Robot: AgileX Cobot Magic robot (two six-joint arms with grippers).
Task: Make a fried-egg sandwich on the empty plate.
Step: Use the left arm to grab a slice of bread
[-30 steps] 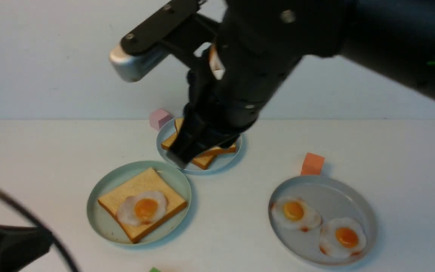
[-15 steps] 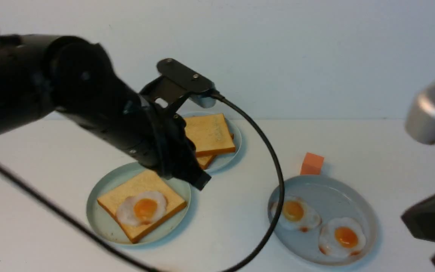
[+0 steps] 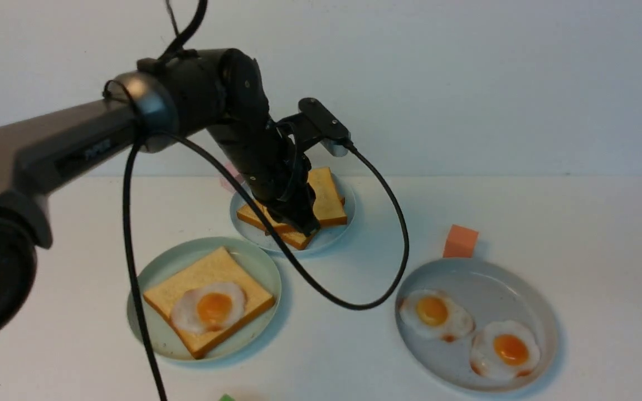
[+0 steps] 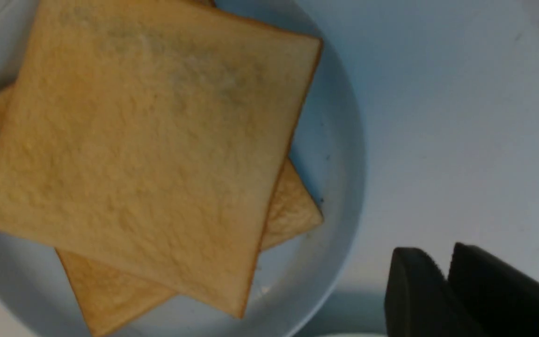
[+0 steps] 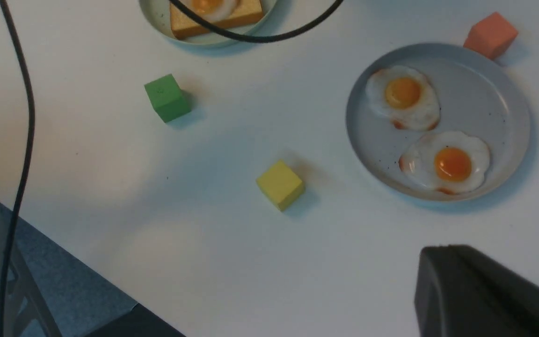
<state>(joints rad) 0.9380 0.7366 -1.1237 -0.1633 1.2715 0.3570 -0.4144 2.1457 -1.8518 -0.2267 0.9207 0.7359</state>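
Task status: partway.

Near left on the surface, the empty plate (mint-green) carries a half-built fried-egg sandwich. It has one toast slice with a fried egg on top. There is no covering slice yet.

Far centre, the small blue plate holds two overlapping spare slices. The left gripper hangs at their near edge with its fingers close together and nothing between them. The left wrist view puts it beside the plate rim, off the bread.

Judged remaining: open, take the top spare slice, carry it to the mint plate and lay it over the egg.

Right, the grey-blue plate holds two unused eggs.

Only a dark edge of the right gripper shows, but it is shut.
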